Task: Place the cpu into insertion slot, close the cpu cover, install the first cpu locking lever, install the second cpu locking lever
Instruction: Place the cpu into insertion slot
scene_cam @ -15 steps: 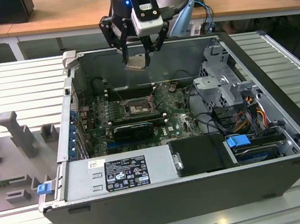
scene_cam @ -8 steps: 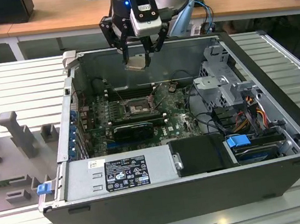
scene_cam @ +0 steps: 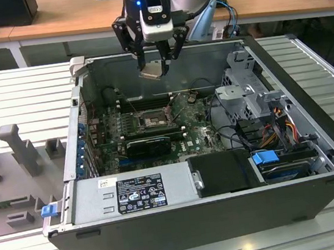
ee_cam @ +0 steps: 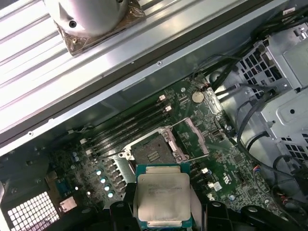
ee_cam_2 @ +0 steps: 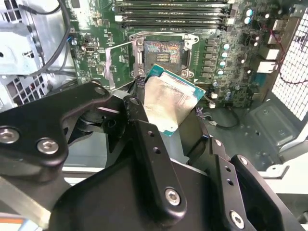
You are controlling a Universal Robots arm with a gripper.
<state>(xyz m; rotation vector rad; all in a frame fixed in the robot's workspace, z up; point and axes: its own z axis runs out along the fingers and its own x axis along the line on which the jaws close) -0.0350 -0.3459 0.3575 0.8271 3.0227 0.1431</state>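
Note:
My gripper hangs over the open computer case, shut on the cpu, a thin square chip with a pale metallic face. In the second wrist view the cpu sits tilted between the black fingers, well above the green board. Below it lies the insertion slot, a dark square socket with nothing in it. The cpu cover is swung open beside the socket.
Long black memory slots run behind the socket, and a black expansion card lies in front of it. A labelled power supply fills the case's front. A drive cage with cables stands at the exterior view's right.

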